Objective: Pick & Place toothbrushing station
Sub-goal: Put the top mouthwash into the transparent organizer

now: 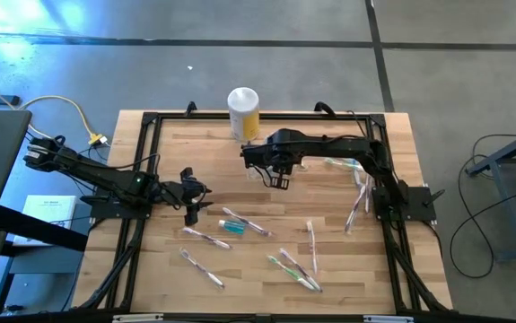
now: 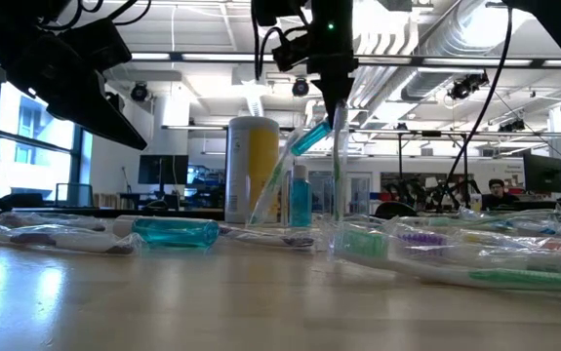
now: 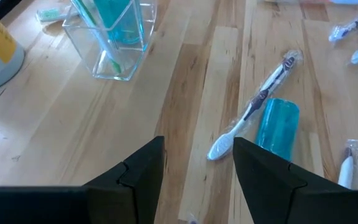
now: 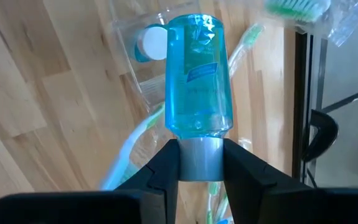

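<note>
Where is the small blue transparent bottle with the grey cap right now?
The small blue transparent bottle is held by its grey cap in the right gripper, over the clear plastic holder beside the yellow canister.

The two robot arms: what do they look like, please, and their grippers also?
Both arms are black, built of slim jointed segments with black cables along them. The left gripper and the right gripper each end in two matte black fingers, flat and angular, tapering toward the tips. No markings show on them. Each arm rises from a black frame around the wooden table.
</note>
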